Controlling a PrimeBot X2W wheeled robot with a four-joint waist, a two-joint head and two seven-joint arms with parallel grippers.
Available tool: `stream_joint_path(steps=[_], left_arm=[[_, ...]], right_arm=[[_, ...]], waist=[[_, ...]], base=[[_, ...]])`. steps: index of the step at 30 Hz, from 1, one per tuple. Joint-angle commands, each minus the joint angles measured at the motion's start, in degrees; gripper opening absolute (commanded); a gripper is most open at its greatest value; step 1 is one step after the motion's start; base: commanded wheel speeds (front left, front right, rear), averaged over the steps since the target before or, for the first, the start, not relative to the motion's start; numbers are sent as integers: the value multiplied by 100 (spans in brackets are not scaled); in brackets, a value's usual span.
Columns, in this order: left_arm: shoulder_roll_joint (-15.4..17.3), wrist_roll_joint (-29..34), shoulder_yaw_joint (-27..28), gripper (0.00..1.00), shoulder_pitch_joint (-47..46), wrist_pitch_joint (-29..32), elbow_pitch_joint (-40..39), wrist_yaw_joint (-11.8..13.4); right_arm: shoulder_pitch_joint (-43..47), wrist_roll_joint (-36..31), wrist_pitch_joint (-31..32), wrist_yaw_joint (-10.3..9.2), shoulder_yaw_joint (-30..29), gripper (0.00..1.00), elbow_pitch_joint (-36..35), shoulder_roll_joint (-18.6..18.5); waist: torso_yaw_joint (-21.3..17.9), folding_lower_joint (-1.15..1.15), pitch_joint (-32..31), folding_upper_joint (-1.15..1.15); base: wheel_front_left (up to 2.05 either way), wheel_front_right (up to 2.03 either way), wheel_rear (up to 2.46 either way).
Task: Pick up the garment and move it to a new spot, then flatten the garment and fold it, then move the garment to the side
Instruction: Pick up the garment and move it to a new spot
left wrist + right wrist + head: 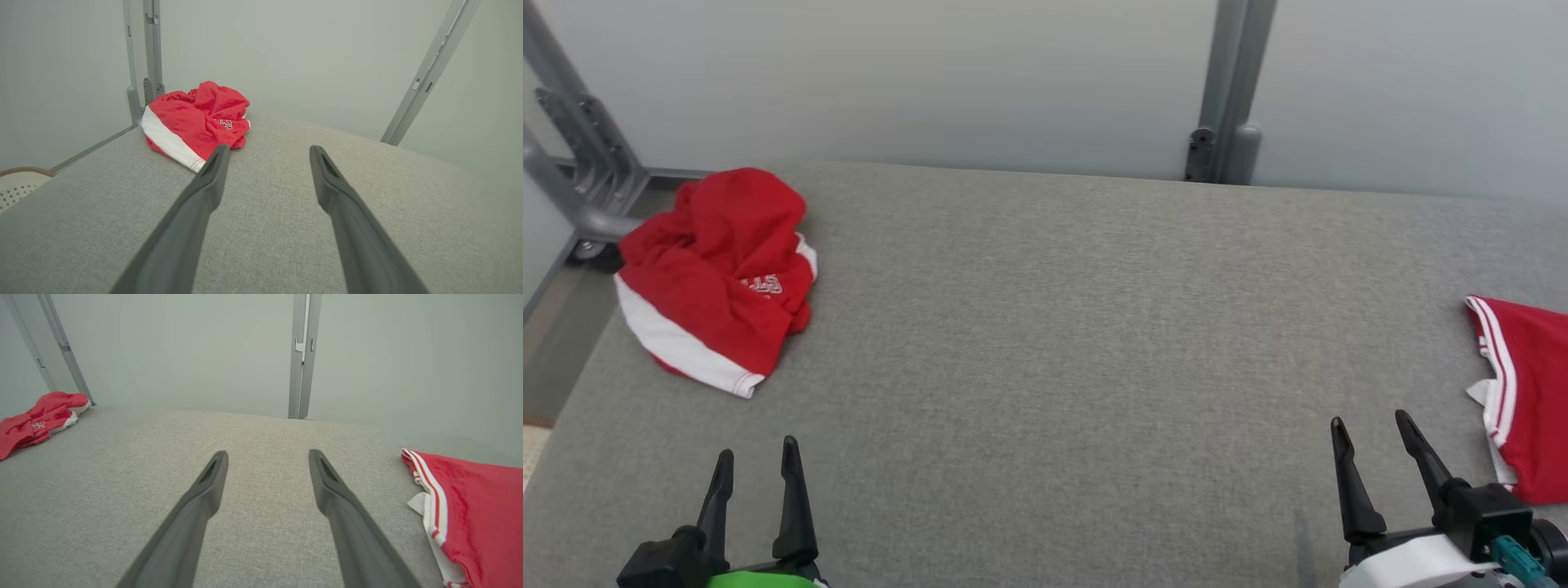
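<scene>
Head view showed a grey fabric-covered surface bounded at its far edge by a pale wall panel and a grey metal post. The crumpled red garment lay bunched in a loose heap at the far left corner of the surface, with a white band along its near side and white lettering partly visible on top. A second red garment, with white striped trim, lay flatter at the right edge of the surface and was cut off by the frame. The left gripper was positioned above the near edge on the left, fingers spread apart, holding nothing, and well apart from the crumpled red garment. The right gripper was positioned above the near edge on the right, fingers likewise spread and empty, near the second red garment but not touching it. In the left wrist view, the crumpled red garment lay beyond the left fingertip. Past the left edge of the surface stood what appeared to be a pale perforated basket, only partly in frame.
</scene>
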Motion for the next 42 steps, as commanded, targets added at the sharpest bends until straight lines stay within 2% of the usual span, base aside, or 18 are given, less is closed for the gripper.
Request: stream_joint_path(steps=[1,4,7,12,17,21,25,30,35,39,42], left_arm=[[16,-54,29,100,30,0,9,35],[14,-126,78,100,95,0,-16,79],[14,-216,119,100,102,0,-73,98],[12,-432,119,100,-211,-1,-207,66],[13,-740,145,100,-915,-1,16,-98],[55,-1324,266,100,-1903,134,598,-218],[536,-1655,217,100,-2928,898,1193,-276],[1078,-1852,263,100,-4223,1576,2009,-284],[1383,-2058,415,100,-5268,1995,3048,-164],[1492,-2083,529,100,-5754,2157,3920,151],[1565,-1963,400,100,-5910,2393,4515,261]], right_arm=[[-102,44,-17,-5,38,100,-17,-22],[-234,36,-16,-4,163,100,5,-67],[-364,42,-17,-5,279,100,58,-156],[-667,-1,-17,-4,410,100,6,-305],[-1130,-69,-17,-4,407,100,-99,-533],[-1610,-106,-16,-4,432,100,-193,-724],[-2080,-181,-16,-4,424,100,-244,-870],[-2572,-201,-16,-4,573,100,-307,-1037],[-2820,-206,-17,-4,711,100,-440,-1084],[-2848,-171,-17,-4,685,100,-560,-1123],[-2821,-151,-16,-4,661,100,-611,-1118]], waist=[[914,0,76,0],[1184,0,118,0],[1268,0,247,0],[1085,0,827,0],[794,0,1778,0],[524,0,2642,0],[284,0,3307,0],[4,0,3815,0],[-247,0,4066,0],[-370,0,4122,0],[-413,0,4082,0]], base=[[0,0,0],[0,0,0],[0,0,0],[0,0,0],[0,0,0],[0,0,0],[0,0,0],[0,0,0],[0,0,0],[0,0,0],[0,0,0]])
